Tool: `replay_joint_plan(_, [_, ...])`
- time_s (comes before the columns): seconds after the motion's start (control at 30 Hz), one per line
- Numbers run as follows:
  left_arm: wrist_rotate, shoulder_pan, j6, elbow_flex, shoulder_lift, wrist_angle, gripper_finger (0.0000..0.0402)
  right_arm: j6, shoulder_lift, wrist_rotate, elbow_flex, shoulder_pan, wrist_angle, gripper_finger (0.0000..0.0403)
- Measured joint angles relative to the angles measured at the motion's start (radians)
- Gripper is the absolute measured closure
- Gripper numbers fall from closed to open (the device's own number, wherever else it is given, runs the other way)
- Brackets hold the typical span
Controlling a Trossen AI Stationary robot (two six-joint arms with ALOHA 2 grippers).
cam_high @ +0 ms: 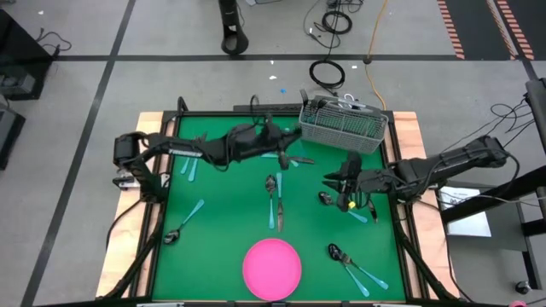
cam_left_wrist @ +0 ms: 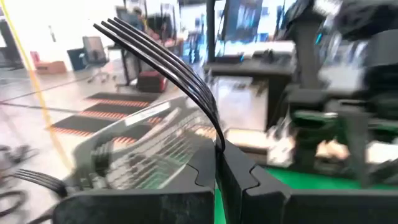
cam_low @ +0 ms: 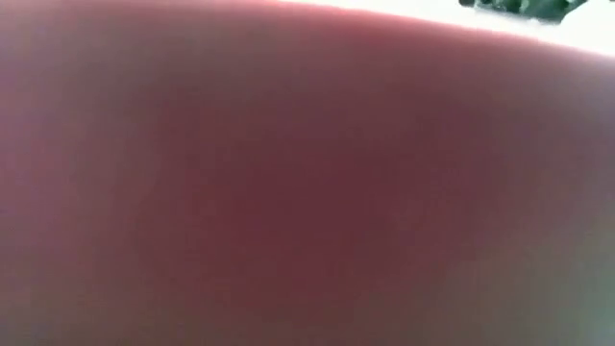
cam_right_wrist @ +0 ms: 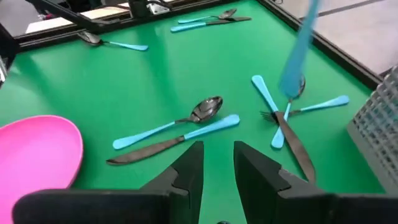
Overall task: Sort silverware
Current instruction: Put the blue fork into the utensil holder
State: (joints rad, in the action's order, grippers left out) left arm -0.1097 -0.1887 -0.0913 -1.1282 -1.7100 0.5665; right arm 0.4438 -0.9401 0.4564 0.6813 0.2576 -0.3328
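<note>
At the left of the high view, a spoon and a knife lie near the table edge and one spoon (cam_high: 183,223) lies lower down. The left gripper (cam_high: 275,135), in the upper middle, is closed on a fork (cam_left_wrist: 163,55) and holds it just beside the basket (cam_high: 341,126). In the centre, a spoon and knife (cam_high: 275,198) lie above the plate (cam_high: 272,267). The right gripper (cam_high: 348,181), at middle right, is partly open and holds nothing. Some pieces seem to stand in the basket already; I judge most of the silverware is not yet sorted.
</note>
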Motion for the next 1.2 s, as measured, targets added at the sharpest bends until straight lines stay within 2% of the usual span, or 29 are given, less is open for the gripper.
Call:
replay_joint_plan(0.2, [-0.046, -0.081, -0.132, -0.195, -0.019, -0.196, 0.0401, 0.04, 0.0, 0.04, -0.113, 0.026, 0.082, 0.0325])
replay_joint_plan(0.37, [-0.04, -0.17, -0.122, -0.23, -0.021, -0.176, 0.0401, 0.011, 0.005, 0.041, -0.13, 0.008, 0.066, 0.0325])
replay_joint_plan(0.53, [0.013, -0.235, -0.021, -0.23, -0.08, -0.129, 0.0401, -0.045, 0.026, 0.041, -0.13, -0.001, 0.08, 0.0325])
replay_joint_plan(0.8, [0.037, -0.244, -0.028, -0.362, -0.237, -0.135, 0.0401, -0.085, 0.069, 0.041, -0.13, -0.003, 0.079, 0.0325])
replay_joint_plan(1.07, [0.03, -0.249, -0.08, -0.503, -0.368, -0.255, 0.0401, -0.112, 0.082, 0.04, -0.13, -0.003, 0.077, 0.0325])
replay_joint_plan(1.2, [0.034, -0.259, -0.045, -0.521, -0.406, -0.298, 0.0402, -0.116, 0.082, 0.04, -0.13, -0.003, 0.075, 0.0325])
